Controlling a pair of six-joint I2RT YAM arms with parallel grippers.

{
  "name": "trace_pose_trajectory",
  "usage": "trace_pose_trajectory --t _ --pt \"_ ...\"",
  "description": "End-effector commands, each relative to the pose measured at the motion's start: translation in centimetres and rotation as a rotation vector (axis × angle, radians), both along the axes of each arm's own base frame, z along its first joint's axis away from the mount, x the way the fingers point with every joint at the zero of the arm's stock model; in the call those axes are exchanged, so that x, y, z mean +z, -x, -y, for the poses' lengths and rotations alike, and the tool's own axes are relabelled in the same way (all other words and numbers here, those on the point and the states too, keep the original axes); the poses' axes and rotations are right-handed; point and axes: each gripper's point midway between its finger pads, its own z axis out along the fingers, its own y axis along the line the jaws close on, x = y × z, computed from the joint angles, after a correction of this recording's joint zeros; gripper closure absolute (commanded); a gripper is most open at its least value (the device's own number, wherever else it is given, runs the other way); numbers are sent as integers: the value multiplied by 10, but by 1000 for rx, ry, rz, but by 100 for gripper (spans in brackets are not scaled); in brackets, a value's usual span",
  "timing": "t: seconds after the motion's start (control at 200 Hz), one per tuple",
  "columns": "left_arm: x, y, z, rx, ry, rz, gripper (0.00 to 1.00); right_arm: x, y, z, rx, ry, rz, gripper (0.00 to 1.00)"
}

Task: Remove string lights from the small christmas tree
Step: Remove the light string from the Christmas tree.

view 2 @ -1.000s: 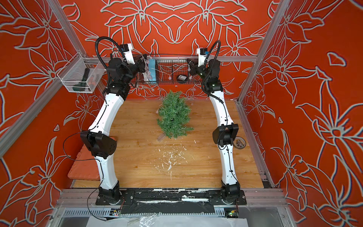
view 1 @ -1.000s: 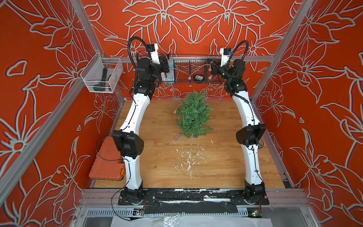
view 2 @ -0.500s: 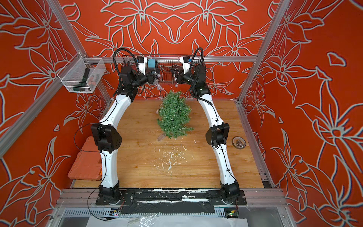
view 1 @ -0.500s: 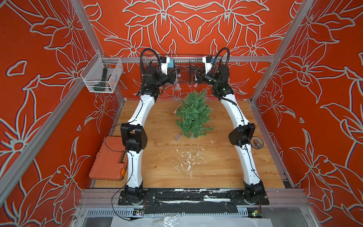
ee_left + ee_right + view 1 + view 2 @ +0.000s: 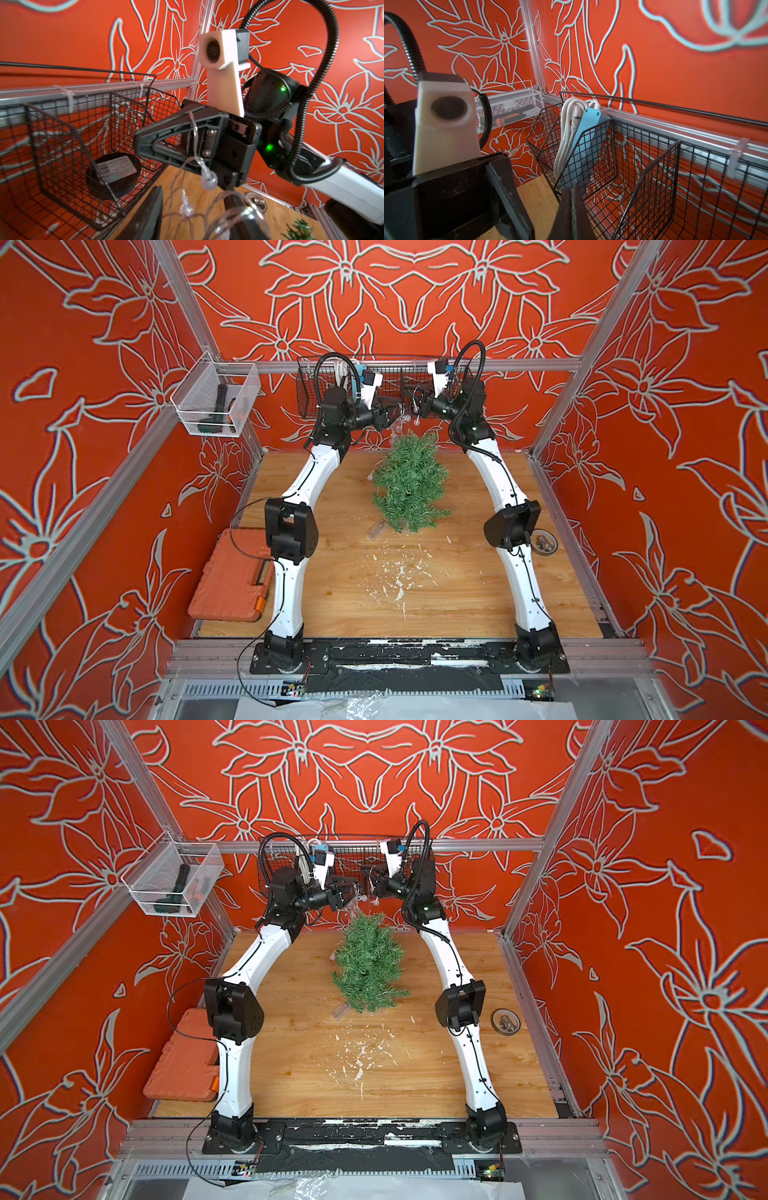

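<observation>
A small green tree [image 5: 411, 485] stands upright on a wooden bench [image 5: 457, 593], its tip pointing up. Both arms reach high above that tip, nose to nose.

Between them hangs a lifted stretch of the lights [image 5: 208, 179], thin wire with clear bulbs. The left end effector [image 5: 388, 418] has its jaws parted, with loose loops of wire lying between and over its fingers [image 5: 247, 226]. It is not pinching them. The right end effector [image 5: 571, 197] is closed tight. One strand drapes across its body, but whether the tips pinch wire cannot be told.

The job looks partly done. The upper run is clear of the branches. One bulb [image 5: 369, 477] sits against the tree's side, and the battery box [image 5: 376, 529] lies on the bench just beside the foot. Any wire between them is hidden in the needles and would have to be drawn free.
</observation>
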Motion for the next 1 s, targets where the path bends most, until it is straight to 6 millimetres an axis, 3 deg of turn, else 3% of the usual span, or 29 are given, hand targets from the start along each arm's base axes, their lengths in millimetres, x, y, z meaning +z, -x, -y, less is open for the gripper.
trace_pose_trajectory --t 0.0,0.245,0.53,0.721,0.996 --pt "-3 6 13 -57 -11 48 48 21 17 -5 29 -4 51 100" --pt "-14 2 31 -56 -29 46 43 30 32 -14 77 -10 60 100" --pt "-17 -5 34 -18 -43 45 45 49 54 -23 165 -56 80 100" --pt "-20 -11 30 22 -62 40 54 60 64 -22 187 -70 95 100" --pt "-18 -17 10 78 -63 24 53 73 70 -17 156 -59 128 100"
